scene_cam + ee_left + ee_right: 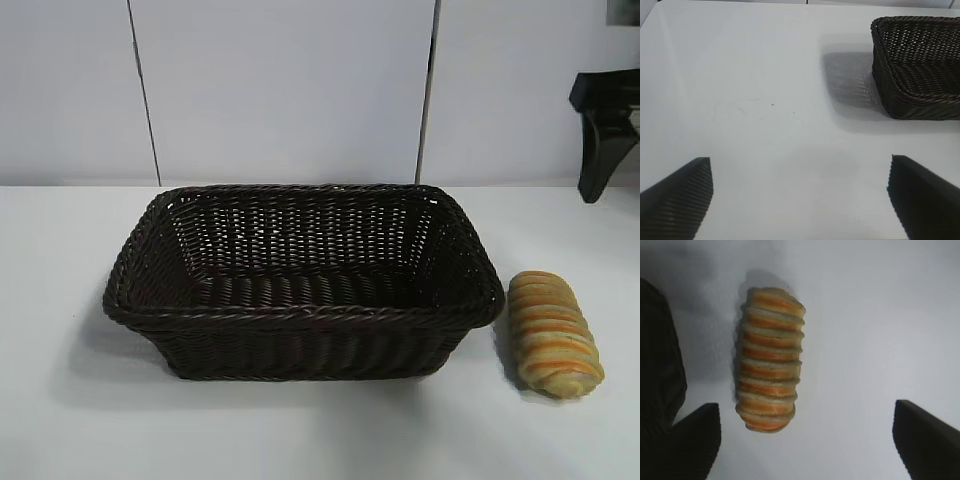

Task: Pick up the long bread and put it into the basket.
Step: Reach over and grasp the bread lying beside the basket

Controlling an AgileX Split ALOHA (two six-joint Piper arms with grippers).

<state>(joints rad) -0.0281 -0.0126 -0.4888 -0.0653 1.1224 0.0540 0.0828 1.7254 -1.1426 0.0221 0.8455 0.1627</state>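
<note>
The long bread [555,335] is a golden-tan roll with orange-brown crosswise stripes. It lies on the white table just right of the basket [300,312], a dark-brown woven wicker basket with nothing in it. In the right wrist view my right gripper [807,422] hovers open over the table, and the long bread [770,360] lies ahead of the jaws, nearer one finger [697,437], untouched. A black part of the right arm [603,125] shows at the far right. My left gripper [801,175] is open over bare table, with a corner of the basket [917,95] well ahead of it.
The white table [60,420] runs wide in front of and to the left of the basket. A pale panelled wall [280,90] stands behind it. A dark blurred mass [655,360] sits beside the bread in the right wrist view; I cannot tell what it is.
</note>
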